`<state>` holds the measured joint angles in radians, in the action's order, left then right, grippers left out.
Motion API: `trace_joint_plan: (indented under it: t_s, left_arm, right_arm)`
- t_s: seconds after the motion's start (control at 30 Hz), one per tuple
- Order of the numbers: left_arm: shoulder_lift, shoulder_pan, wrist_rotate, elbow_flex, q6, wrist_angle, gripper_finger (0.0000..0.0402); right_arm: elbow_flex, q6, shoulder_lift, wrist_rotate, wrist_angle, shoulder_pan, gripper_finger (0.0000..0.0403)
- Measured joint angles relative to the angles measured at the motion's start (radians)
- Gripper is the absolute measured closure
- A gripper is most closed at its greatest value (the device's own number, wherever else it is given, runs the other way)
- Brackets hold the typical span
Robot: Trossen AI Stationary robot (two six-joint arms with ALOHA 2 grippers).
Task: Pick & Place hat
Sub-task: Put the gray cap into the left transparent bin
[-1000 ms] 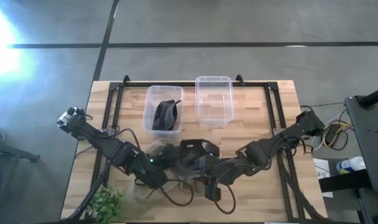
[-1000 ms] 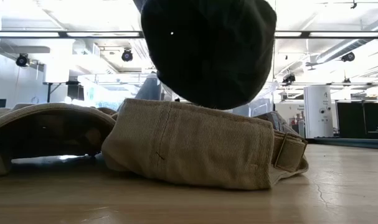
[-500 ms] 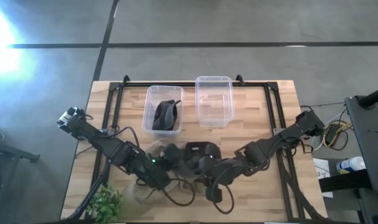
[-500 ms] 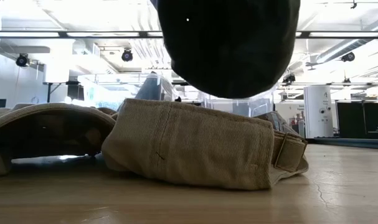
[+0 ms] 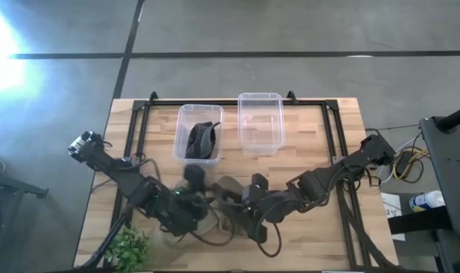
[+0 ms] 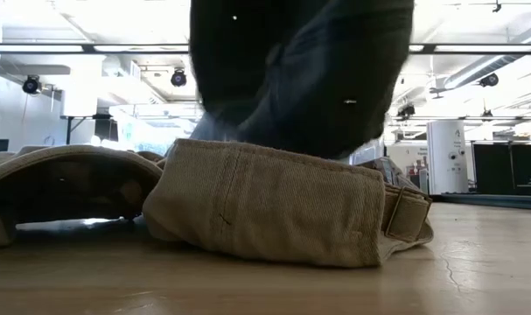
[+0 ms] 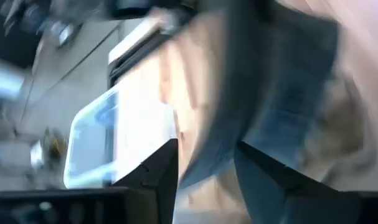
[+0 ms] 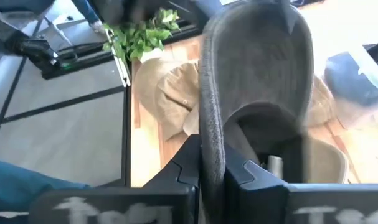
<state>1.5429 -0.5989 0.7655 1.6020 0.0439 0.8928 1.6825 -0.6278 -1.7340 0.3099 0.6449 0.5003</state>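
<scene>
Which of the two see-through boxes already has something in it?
The left clear bin, the one nearer the left arm. A dark hat lies inside it. The right clear bin beside it shows only bare plastic.

Dark cap (image 8: 257, 93) hanging brim-up above the table, tan hat (image 6: 265, 206) lying crumpled beneath it

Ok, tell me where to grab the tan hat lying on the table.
Take the tan hat by its folded side band, coming down from above. In the low view that band stands as a thick upright ridge, likely easy to pinch. The right gripper is clamped on the dark hat, so the left would have to do it.
</scene>
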Motion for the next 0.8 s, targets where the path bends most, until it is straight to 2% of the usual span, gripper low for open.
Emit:
trace_joint_plan:
  t_s: [0.2,0.33,0.43,0.67,0.8]
  left_arm:
    - [-0.048,-0.027,0.142,0.03,-0.443,0.181,0.0221]
    - [-0.099,-0.033,0.147,0.032,-0.842,0.305,0.0218]
    - [-0.137,-0.045,0.127,0.028,-1.092,0.359,0.0218]
    - [-0.197,-0.127,0.134,0.018,-1.225,0.463,0.0218]
    - [-0.203,-0.183,0.108,0.014,-1.26,0.524,0.0218]
  right_arm:
    - [-0.004,0.011,-0.005,0.015,0.01,0.0,0.0389]
    - [-0.004,0.003,-0.003,0.161,-0.02,0.0,0.0389]
    - [-0.004,-0.001,-0.002,0.276,-0.124,-0.003,0.0389]
    - [-0.003,-0.061,-0.002,0.474,-0.39,-0.073,0.0389]
    - [-0.002,-0.073,-0.003,0.513,-0.451,-0.161,0.0389]
